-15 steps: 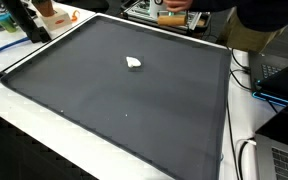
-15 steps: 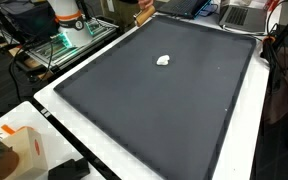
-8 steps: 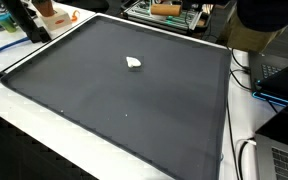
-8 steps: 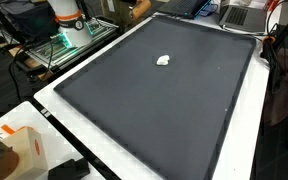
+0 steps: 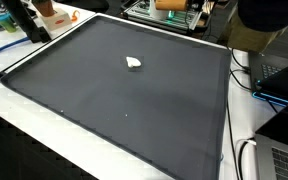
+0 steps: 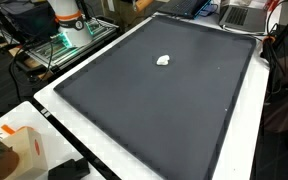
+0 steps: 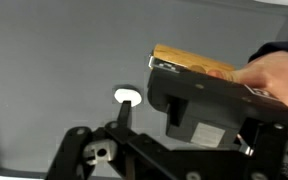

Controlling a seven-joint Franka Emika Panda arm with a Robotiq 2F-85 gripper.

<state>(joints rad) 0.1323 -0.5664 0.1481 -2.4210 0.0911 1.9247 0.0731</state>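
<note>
Where the bench (image 5: 44, 125) (image 6: 104, 150) fills both exterior views, a dark mat (image 5: 134, 105) (image 6: 174, 95) covers nearly all of it, leaving a white rim. At the bottom of the wrist view, the hand (image 7: 164, 155) shows as black linkages, its jaws apart with part of a black box showing between them. Just above it, right of centre, sits the rest of that box (image 7: 199, 105), with a pale label; whether it touches the hand cannot be told. A tan block (image 7: 189, 60) lies along the box's top edge, gripped at the right edge of the frame by a person's fingers (image 7: 274, 75). A white scrap (image 5: 134, 63) (image 6: 164, 60) (image 7: 127, 97) lies on the mat, upper centre in both exterior views and just left of the box in the wrist view.
</note>
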